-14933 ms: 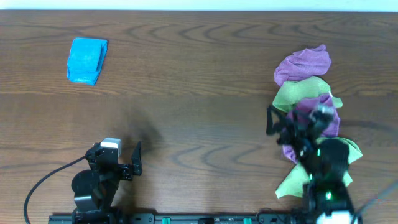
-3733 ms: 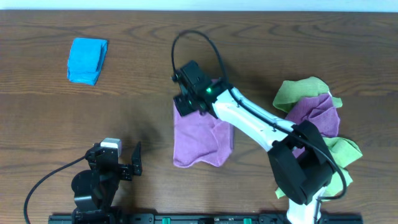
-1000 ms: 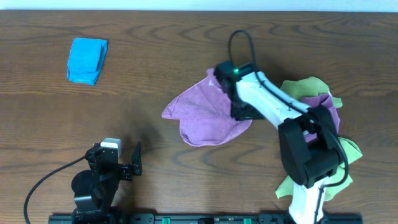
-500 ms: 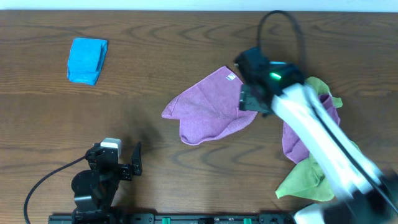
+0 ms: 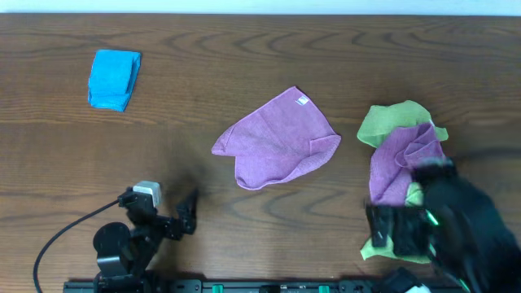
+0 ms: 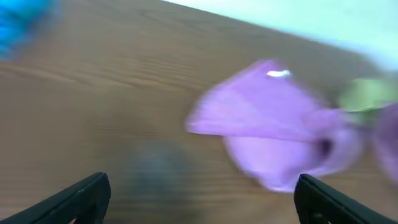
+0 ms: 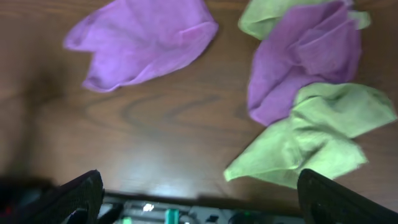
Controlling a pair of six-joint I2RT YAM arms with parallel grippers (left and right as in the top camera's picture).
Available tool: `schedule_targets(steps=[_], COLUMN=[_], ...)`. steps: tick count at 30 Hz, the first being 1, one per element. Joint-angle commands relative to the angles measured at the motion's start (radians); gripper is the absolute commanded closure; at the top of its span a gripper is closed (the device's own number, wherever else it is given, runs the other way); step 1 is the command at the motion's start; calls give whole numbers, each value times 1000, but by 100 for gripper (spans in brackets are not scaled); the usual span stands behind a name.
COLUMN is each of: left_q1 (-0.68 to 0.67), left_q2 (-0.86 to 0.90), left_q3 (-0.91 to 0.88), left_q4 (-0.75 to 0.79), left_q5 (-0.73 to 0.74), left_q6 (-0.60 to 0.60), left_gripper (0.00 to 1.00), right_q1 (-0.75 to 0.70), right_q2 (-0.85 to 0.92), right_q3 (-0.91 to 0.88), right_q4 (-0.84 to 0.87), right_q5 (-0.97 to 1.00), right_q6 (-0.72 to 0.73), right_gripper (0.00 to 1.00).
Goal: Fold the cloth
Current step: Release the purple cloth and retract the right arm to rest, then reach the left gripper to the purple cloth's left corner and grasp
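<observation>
Table (image 5: 244,232): brown wood grain, seen from above and from both wrists.
Left gripper (image 6: 200,198): at the near edge on the left, low over bare wood. Its fingers sit far apart at the two lower corners of the wrist view, with nothing between them.
Right gripper (image 7: 199,198): at the near edge on the right, blurred from above. Its fingers are spread wide and empty, over the near green cloth.
Near green cloth (image 7: 314,137): crumpled, touching the second purple cloth.
Second purple cloth (image 5: 399,159): bunched, lying between the two green ones.
Cloth (image 5: 273,140): mid-table, spread loosely and mostly flat, one edge turned over at its right side. It lies apart from both grippers, with bare wood between it and the pile.
White tag (image 5: 302,101): at the cloth's far corner.
Far green cloth (image 5: 389,120): partly under the second purple cloth.
Blue cloth (image 5: 114,79): folded, at the far left, well apart from the others.
</observation>
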Motion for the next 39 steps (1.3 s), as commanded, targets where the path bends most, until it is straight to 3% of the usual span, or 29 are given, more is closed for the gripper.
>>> schedule_targets(steps=[1, 6, 10, 13, 19, 25, 29, 34, 39], left_q1=[-4, -4, -5, -5, -5, -5, -17, -171, -394], left_q2=[-6, -6, -5, 14, 234, 587, 811, 1061, 1311], left_q3=[-19, -19, -19, -8, 46, 264, 449, 704, 925], left_q4=[-1, 5, 229, 244, 246, 207, 98, -86, -176], left_q5=[415, 408, 422, 340, 272, 240, 134, -181, -598], left_q6=[-430, -771, -813, -818, -640, -393, -229, -57, 11], left_gripper=[4, 4, 4, 4, 3, 4, 4, 4, 4], right_q1=[16, 16, 16, 16, 16, 16, 16, 16, 16], right_q2=[-101, -192, -199, -198, -198, -198, -198, -198, -198], right_q3=[-29, -29, -29, -29, -29, -29, -29, -29, -29], right_q4=[-26, -71, -93, -58, -4, 39, 40, 41, 44], right_q5=[-87, -137, -136, -136, -135, -131, -110, -62, -33], right_q6=[-15, -27, -27, -46, -78, -87, -94, -94, -94], right_gripper=[1, 1, 1, 1, 1, 1, 1, 1, 1])
